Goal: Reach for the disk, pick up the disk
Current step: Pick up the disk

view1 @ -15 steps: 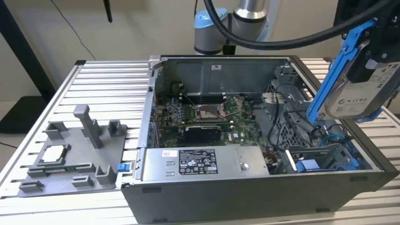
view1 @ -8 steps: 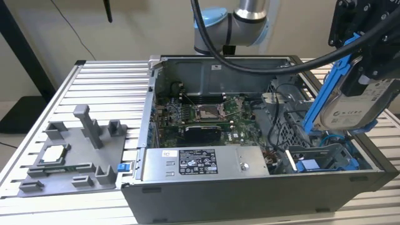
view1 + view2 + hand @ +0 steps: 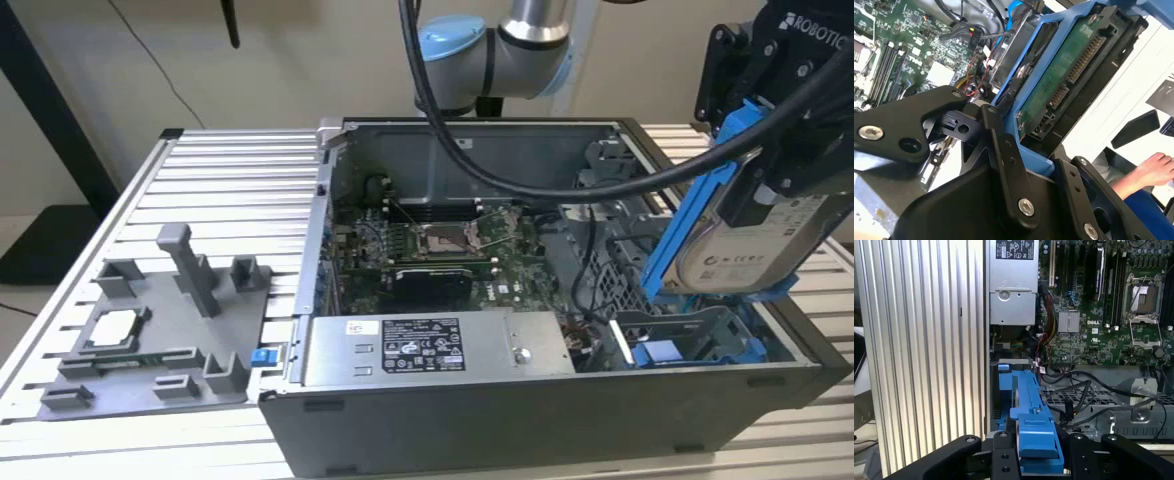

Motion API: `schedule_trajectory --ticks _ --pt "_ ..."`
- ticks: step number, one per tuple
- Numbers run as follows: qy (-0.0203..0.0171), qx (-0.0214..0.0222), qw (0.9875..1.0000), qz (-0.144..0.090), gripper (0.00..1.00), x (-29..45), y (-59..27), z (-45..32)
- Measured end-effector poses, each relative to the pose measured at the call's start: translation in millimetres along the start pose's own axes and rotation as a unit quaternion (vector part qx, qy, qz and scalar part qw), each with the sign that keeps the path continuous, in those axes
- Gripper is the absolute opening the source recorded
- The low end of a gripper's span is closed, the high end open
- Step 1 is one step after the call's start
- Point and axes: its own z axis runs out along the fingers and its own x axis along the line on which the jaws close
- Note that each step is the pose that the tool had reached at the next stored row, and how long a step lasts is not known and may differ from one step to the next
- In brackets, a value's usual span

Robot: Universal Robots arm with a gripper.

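The disk [image 3: 754,245], a silver-grey drive with a white label in a bright blue frame [image 3: 687,225], hangs tilted on edge above the right end of the open computer case [image 3: 534,425]. My gripper [image 3: 781,175] is shut on it from above. In the second wrist view the disk's green circuit side [image 3: 1064,75] and blue frame sit between the black fingers [image 3: 1004,150]. The first wrist view shows the blue frame [image 3: 1034,425] edge-on, clamped in the gripper [image 3: 1036,457].
Inside the case lie the motherboard [image 3: 427,240], the grey power supply [image 3: 427,345], loose cables and a blue drive bay [image 3: 681,345] under the disk. A grey fixture [image 3: 147,320] stands on the slatted table at the exterior view's left. A person's hand [image 3: 1154,167] rests beyond the table.
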Motion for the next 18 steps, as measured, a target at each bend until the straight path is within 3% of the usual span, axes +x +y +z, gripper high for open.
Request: schedule_trajectory --ticks 6,18 --pt "0.0002 -0.0003 1.0 0.002 0.0 6.6 0.6 10.4" --pt "-0.0001 -0.0075 1.0 0.003 0.0 8.2 1.5 25.9"
